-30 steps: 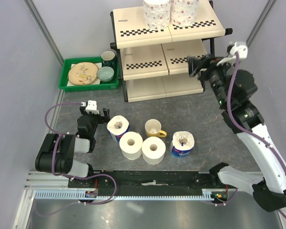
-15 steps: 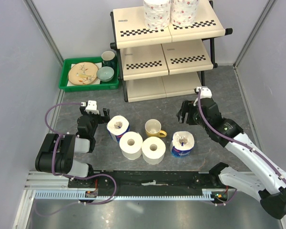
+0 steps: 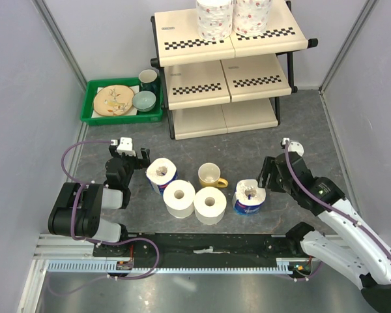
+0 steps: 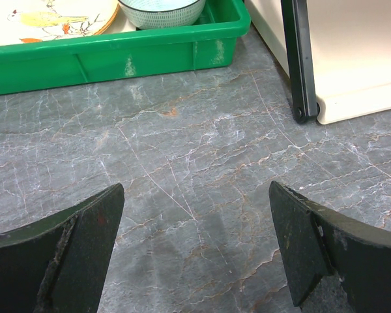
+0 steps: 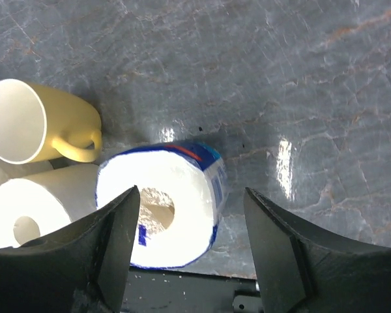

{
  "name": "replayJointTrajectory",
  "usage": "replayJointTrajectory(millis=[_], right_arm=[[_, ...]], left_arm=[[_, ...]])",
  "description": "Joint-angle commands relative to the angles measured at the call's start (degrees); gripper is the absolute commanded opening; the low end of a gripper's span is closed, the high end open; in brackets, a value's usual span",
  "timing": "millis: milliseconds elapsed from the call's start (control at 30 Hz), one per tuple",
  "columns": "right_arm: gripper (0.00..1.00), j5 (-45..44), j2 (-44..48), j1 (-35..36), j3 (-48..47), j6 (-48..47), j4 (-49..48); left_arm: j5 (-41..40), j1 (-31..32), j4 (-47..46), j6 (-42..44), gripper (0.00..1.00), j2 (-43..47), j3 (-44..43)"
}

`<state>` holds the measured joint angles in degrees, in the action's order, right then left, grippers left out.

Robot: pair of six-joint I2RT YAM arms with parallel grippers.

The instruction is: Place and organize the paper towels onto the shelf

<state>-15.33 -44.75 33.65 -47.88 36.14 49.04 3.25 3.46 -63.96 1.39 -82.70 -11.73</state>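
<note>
Two paper towels (image 3: 214,16) stand on top of the shelf (image 3: 195,73). Four more sit on the tabletop (image 3: 300,130), so I have lots left. My right gripper (image 3: 266,175) hangs by a blue roll (image 3: 249,197), jaws wide. My left gripper (image 3: 128,156) is wide too.

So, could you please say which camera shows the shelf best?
The top external view: all three tiers of the shelf show. The left wrist view catches only a black leg and a panel corner; the right wrist view, nothing.
</note>
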Motion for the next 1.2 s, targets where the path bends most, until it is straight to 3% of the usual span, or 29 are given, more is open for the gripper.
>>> replayJointTrajectory(millis=[0, 467, 1167], right_arm=[[0.72, 1.17, 2.13, 0.45, 1.91, 3.93, 2.64], [0.70, 8.38, 5.02, 0.54, 8.24, 7.72, -0.69], [0.69, 8.30, 3.36, 0.72, 11.49, 7.80, -3.94]], left_arm=[[0.62, -0.04, -2.13, 1.16, 1.00, 0.34, -0.58], [0.62, -0.04, -2.13, 1.25, 1.00, 0.43, -0.58], [0.62, -0.04, -2.13, 1.25, 1.00, 0.43, -0.58]])
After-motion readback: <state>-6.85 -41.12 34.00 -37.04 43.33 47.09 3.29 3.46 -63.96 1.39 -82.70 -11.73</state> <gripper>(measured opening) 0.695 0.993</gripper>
